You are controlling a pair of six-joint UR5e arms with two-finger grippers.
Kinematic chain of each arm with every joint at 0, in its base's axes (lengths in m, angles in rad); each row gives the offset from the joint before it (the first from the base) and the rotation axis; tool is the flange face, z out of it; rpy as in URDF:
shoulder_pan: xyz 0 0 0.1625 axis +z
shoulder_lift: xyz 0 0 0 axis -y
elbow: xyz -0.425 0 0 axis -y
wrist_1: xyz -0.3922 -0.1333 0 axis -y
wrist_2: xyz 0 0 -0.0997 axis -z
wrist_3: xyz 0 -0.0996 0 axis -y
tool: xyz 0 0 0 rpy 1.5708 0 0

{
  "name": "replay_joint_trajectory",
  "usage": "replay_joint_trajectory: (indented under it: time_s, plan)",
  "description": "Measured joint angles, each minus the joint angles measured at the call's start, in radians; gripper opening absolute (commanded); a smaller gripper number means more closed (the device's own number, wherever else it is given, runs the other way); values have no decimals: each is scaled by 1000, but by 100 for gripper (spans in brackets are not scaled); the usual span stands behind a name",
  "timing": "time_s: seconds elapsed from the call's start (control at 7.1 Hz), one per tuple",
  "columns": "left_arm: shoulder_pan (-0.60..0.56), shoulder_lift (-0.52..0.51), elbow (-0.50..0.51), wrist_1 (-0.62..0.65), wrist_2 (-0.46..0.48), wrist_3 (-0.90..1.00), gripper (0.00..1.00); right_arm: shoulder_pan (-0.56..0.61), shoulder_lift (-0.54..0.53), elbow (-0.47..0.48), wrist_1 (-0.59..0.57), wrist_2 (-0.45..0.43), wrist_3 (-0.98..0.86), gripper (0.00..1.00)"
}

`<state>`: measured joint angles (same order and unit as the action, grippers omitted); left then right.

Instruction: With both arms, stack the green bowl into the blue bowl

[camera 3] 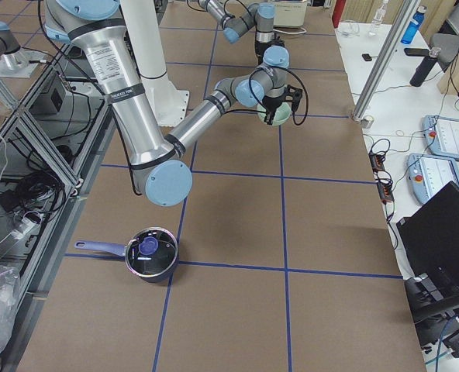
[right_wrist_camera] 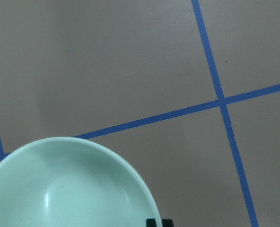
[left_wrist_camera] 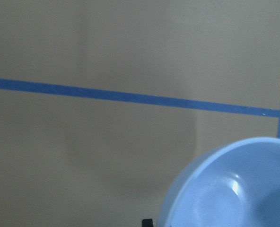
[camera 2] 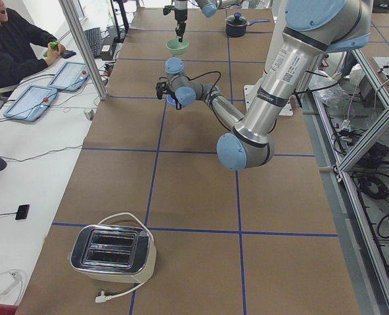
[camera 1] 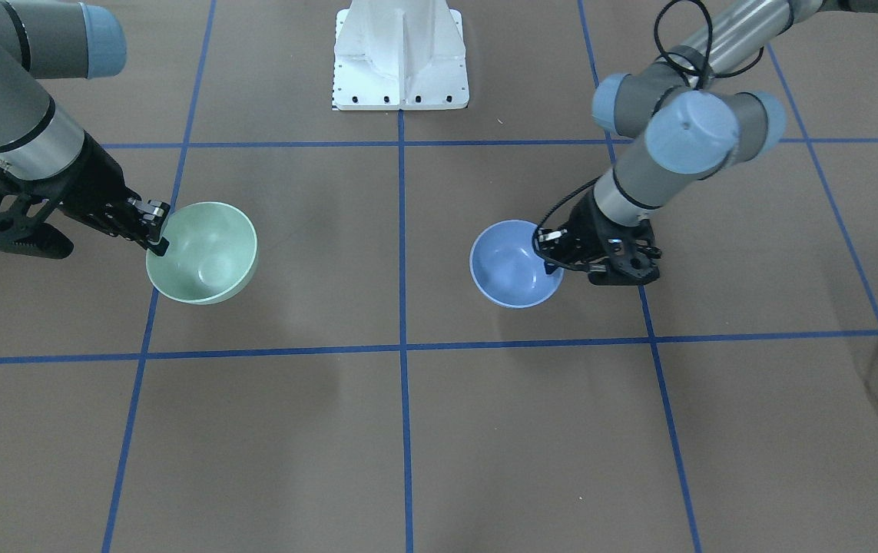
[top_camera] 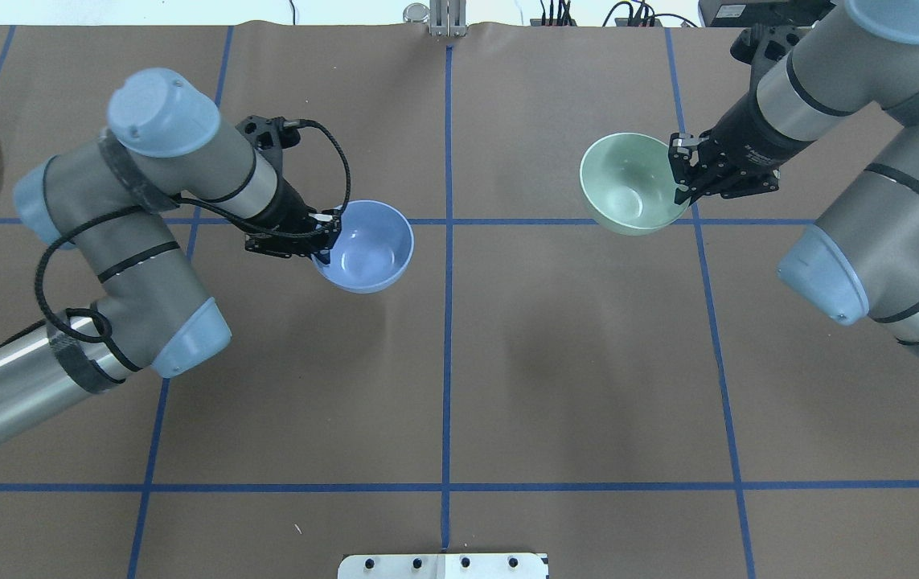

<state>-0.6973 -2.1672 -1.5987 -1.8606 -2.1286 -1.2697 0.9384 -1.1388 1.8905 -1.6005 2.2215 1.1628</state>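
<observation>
My right gripper (top_camera: 680,173) is shut on the near rim of the pale mint-green bowl (top_camera: 628,185) and holds it upright, a little above the table. In the front-facing view that gripper (camera 1: 158,228) and the green bowl (camera 1: 204,253) are on the left. My left gripper (top_camera: 324,240) is shut on the rim of the pale blue bowl (top_camera: 367,245) and holds it upright too. In the front-facing view the left gripper (camera 1: 548,250) and the blue bowl (camera 1: 511,265) are right of centre. The bowls are about one grid square apart. Each wrist view shows its own bowl: the blue bowl (left_wrist_camera: 234,189) and the green bowl (right_wrist_camera: 69,189).
The white base post (camera 1: 402,57) stands at the robot's side of the table. A toaster (camera 2: 112,248) with a white cable sits at the robot's left end. A dark pot (camera 3: 150,252) sits at its right end. Blue tape lines grid the brown table.
</observation>
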Motion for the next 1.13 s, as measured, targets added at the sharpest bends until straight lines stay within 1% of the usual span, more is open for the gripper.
replay_joint_trajectory:
  time_s: [0.28,0.42,0.56,0.85,1.13]
  plan:
    - [59,-84,68,12,53,-36,0,-19,79,-26,-54,-13,0,0]
    - [79,-106,92,9,71,-44,0,-29,111,-36,-68,-17,2,0]
    - [99,-118,103,6,93,-47,0,-36,135,-42,-74,-18,6,0]
    - [125,-126,113,-7,110,-50,0,-46,154,-47,-77,-19,14,0]
    - [150,-126,147,-69,141,-52,0,-52,157,-48,-76,-20,15,0]
